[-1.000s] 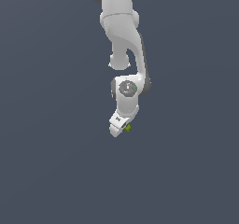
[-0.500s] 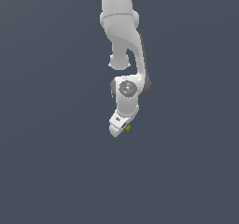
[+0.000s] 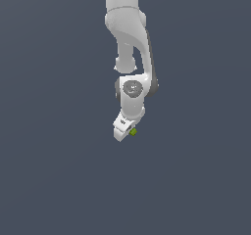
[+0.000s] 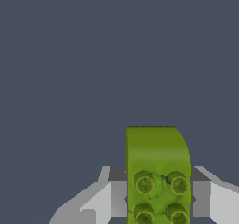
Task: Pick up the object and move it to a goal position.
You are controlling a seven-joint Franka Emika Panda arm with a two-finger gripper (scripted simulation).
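The object is a lime-green block with round studs on its face, and it fills the space between my two fingers in the wrist view. One grey finger presses on one side and the other finger on the opposite side. In the exterior view the object shows as a tiny green speck at the tip of the white gripper, which hangs tilted from the arm. The gripper is shut on the object.
The white arm reaches down from the top of the exterior view. Everything around it is a plain dark grey-blue surface with no other objects or edges in sight.
The arm and gripper hold nearly the same pose, with the green block still at the fingertips. They have shifted slightly up and a little left in the exterior view.
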